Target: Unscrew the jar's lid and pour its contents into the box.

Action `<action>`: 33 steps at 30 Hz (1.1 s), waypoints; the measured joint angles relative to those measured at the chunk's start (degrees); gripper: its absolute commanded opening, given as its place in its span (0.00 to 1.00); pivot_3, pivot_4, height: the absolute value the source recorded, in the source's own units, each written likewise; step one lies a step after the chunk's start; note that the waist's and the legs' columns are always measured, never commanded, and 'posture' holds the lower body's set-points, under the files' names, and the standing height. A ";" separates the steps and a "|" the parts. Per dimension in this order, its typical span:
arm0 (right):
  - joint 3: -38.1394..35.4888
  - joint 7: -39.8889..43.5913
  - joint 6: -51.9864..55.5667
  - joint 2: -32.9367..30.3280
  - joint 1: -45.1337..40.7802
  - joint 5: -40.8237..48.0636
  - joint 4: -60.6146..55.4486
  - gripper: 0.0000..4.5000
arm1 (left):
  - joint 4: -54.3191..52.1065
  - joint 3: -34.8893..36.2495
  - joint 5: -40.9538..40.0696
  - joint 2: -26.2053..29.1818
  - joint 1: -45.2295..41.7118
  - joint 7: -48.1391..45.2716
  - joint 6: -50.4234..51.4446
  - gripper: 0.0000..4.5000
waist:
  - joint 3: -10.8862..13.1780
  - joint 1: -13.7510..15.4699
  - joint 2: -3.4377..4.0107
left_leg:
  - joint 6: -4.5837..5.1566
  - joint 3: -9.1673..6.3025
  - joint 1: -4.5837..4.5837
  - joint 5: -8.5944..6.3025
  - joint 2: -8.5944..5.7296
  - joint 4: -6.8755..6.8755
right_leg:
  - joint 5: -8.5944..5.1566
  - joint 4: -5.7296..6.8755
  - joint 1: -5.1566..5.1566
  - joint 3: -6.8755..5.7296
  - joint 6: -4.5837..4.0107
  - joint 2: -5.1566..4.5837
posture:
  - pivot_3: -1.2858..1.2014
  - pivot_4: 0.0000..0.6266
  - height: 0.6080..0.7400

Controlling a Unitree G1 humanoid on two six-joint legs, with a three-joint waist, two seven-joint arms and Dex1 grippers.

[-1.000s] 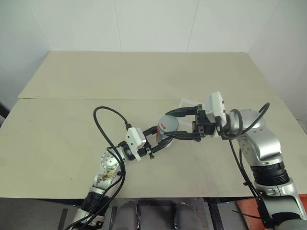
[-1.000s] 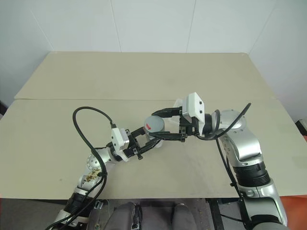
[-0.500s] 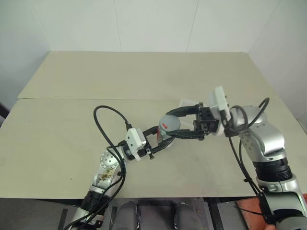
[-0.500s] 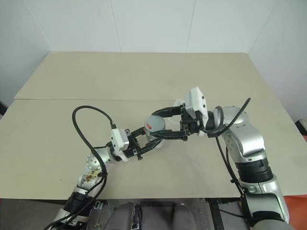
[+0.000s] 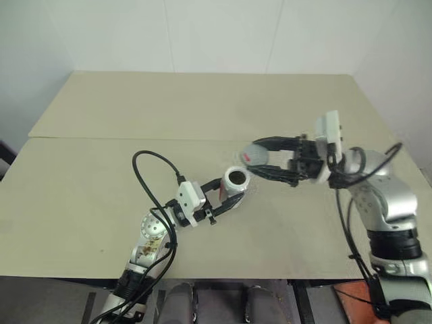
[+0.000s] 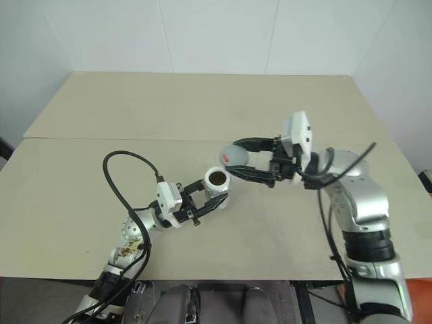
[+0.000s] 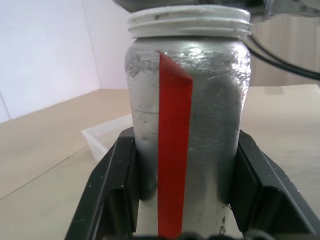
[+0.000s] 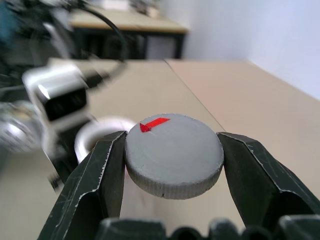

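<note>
The silver-grey jar (image 5: 234, 187) with a red stripe stands upright, and my left gripper (image 5: 231, 194) is shut on its lower body. Its white threaded mouth is uncovered, and dark brown contents (image 5: 235, 178) show inside. My right gripper (image 5: 256, 156) is shut on the grey lid (image 8: 172, 150), which has a red mark. It holds the lid level in the air, just right of the jar's mouth and apart from it. In the left wrist view a corner of the clear box (image 7: 107, 136) shows on the table behind the jar. In the eye views the lid and gripper largely cover the box.
The pale table (image 5: 101, 169) has a seam running across it at mid-depth. A black cable (image 5: 145, 177) loops up from my left forearm. White walls close off the far side.
My right gripper has come off the jar with the lid and moved to the right, leaving the jar's mouth uncovered. The left gripper and the jar have stayed in place.
</note>
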 measured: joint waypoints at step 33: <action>-6.50 -24.19 20.28 -5.56 24.21 -9.80 -6.51 0.98 | 7.84 4.42 4.23 1.39 -8.02 7.32 2.12 0.44 | -0.01 -0.65 0.01 | -0.02 -0.04 0.07 0.02 0.00 -0.01 | -0.01 0.02 0.03 0.07 0.01 0.08 | 0.52 0.24 1.00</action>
